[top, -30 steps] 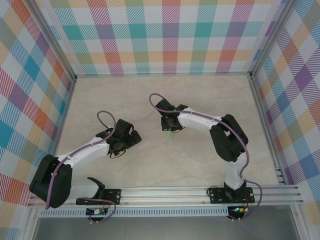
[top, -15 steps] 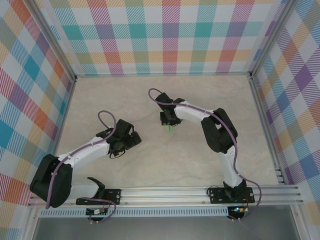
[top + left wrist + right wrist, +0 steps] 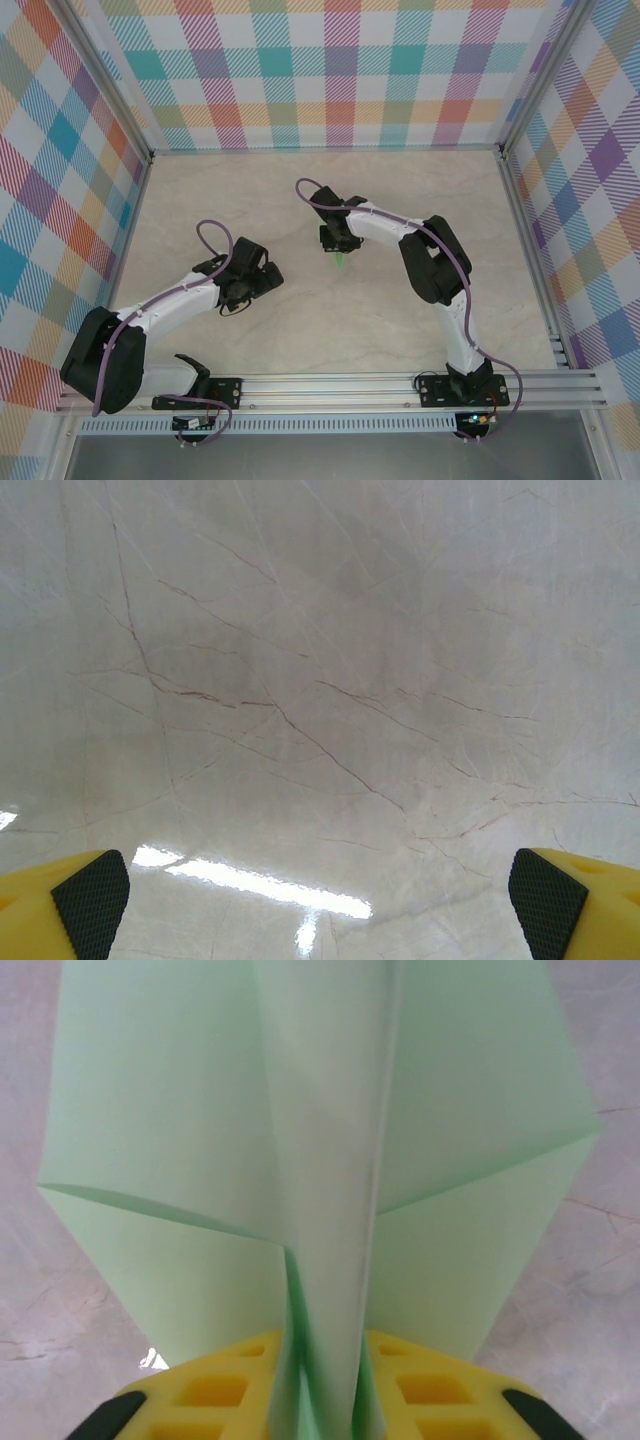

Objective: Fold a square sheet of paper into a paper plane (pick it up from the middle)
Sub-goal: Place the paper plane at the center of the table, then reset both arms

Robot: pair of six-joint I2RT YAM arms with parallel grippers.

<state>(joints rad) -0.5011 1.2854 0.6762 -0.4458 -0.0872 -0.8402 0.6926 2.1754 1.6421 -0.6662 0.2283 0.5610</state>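
**Desk:** Where does the paper plane (image 3: 320, 1150) lie?

**Photographer:** Near the middle of the marble-patterned table (image 3: 420, 320), at the tip of the right gripper (image 3: 325, 1400). From overhead, a small pale green point pokes out on the near side of that gripper.

**Desk:** And seen from the right wrist?

**Photographer:** The plane stretches away from the camera. Two creased wings lie out to either side, and a raised centre fold runs straight down between the two yellow fingers (image 3: 220, 1390).

**Desk:** Do those fingers clamp the fold?

**Photographer:** That cannot be told. They stand close on either side of it with the paper between them, but it is unclear whether they press it or merely flank it.

**Desk:** The left gripper (image 3: 320, 900)?

**Photographer:** Spread wide apart, bare table between its fingers. Its black pads (image 3: 92, 900) sit at the lower corners of the left wrist view. Overhead, it hangs to the left of the plane, well apart from it.
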